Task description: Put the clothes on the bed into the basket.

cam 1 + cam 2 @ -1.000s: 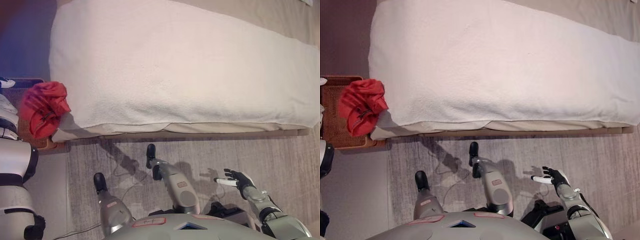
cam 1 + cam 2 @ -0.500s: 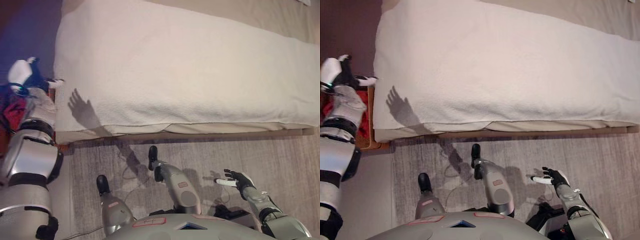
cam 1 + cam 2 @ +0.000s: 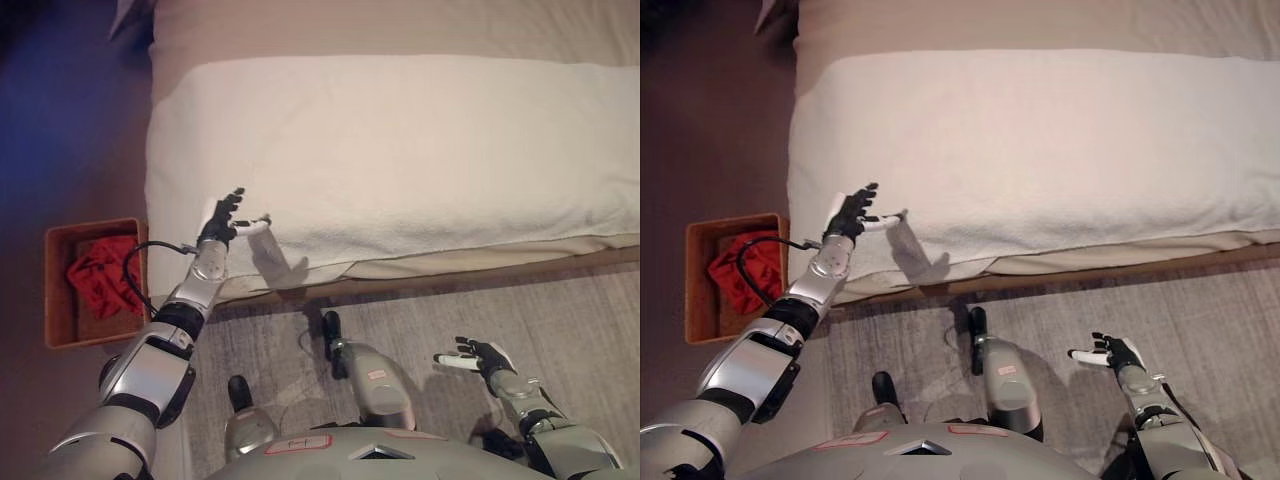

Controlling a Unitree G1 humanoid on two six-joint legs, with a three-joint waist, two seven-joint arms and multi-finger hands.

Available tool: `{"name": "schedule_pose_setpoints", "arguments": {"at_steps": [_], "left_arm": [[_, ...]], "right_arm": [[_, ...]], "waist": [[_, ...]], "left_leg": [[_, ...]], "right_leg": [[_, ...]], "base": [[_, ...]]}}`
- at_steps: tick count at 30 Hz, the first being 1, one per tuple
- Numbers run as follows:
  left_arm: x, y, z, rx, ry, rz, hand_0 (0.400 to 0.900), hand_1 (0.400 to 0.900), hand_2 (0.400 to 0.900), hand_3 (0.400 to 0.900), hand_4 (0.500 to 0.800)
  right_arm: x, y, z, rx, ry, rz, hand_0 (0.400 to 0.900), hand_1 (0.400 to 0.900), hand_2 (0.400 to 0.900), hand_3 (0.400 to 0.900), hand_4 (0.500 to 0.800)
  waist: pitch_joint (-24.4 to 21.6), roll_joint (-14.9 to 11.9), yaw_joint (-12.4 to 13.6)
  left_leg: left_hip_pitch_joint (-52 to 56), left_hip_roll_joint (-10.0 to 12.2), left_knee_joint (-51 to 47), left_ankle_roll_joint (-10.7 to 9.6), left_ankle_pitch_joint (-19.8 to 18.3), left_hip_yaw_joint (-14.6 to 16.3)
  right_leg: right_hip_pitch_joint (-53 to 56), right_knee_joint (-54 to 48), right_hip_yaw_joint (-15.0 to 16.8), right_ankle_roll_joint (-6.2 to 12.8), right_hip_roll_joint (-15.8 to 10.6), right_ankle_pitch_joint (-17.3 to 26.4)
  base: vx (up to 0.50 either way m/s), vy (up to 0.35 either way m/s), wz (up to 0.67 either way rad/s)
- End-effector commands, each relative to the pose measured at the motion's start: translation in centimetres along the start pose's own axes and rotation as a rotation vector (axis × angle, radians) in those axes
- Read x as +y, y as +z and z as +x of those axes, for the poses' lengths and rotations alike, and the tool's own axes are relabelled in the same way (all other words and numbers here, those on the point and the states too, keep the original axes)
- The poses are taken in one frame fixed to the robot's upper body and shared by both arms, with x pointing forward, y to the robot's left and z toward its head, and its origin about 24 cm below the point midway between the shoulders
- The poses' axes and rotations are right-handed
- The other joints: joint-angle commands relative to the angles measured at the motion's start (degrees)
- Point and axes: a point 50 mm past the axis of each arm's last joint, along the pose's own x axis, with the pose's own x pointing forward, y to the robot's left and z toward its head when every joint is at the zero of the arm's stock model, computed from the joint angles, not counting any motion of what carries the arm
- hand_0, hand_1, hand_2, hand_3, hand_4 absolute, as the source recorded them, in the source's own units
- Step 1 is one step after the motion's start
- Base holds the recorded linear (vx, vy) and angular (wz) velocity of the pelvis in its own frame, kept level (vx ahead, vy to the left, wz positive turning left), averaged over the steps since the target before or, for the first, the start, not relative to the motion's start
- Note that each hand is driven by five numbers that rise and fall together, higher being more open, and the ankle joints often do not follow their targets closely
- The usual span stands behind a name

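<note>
A red garment (image 3: 100, 282) lies crumpled inside the brown wicker basket (image 3: 58, 330) on the floor at the bed's left end. My left hand (image 3: 225, 219) is open with spread fingers, held over the front left corner of the white bed cover (image 3: 400, 150), holding nothing. My right hand (image 3: 480, 357) is open too, low at the right above the rug. No clothes show on the bed (image 3: 1040, 140).
A grey rug (image 3: 560, 310) covers the floor in front of the bed. The bed's wooden base edge (image 3: 480, 280) runs along its front. Dark floor lies left of the basket.
The red garment has dropped into the basket. My left hand has swung right from the basket to the bed's corner. The camera has turned, shifting the whole scene.
</note>
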Motion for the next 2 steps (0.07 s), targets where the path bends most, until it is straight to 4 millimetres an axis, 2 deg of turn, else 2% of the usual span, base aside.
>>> {"name": "schedule_pose_setpoints", "arguments": {"at_steps": [1,2], "left_arm": [[2.27,3.91,1.05,-0.164,0.055,0.001,0.900,0.900,0.900,0.900,0.800],[2.26,3.92,1.05,-0.164,0.055,0.001,0.900,0.900,0.900,0.900,0.800]], "right_arm": [[-1.68,-0.93,-0.25,0.050,-0.064,-0.103,0.900,0.900,0.900,0.900,0.800],[-1.68,-0.92,-0.25,0.050,-0.064,-0.103,0.900,0.900,0.900,0.900,0.800]], "waist": [[-3.5,-0.9,0.0],[-3.5,-0.9,0.0]], "left_leg": [[12.5,-2.3,0.3,0.7,-7.7,1.1],[12.5,-2.3,0.3,0.7,-7.8,1.2]], "right_leg": [[-2.8,-7.0,4.9,7.99,-5.0,13.5],[-2.8,-7.0,4.9,7.99,-5.0,13.6]], "base": [[0.04,0.016,-0.12],[0.04,0.015,-0.11]]}}
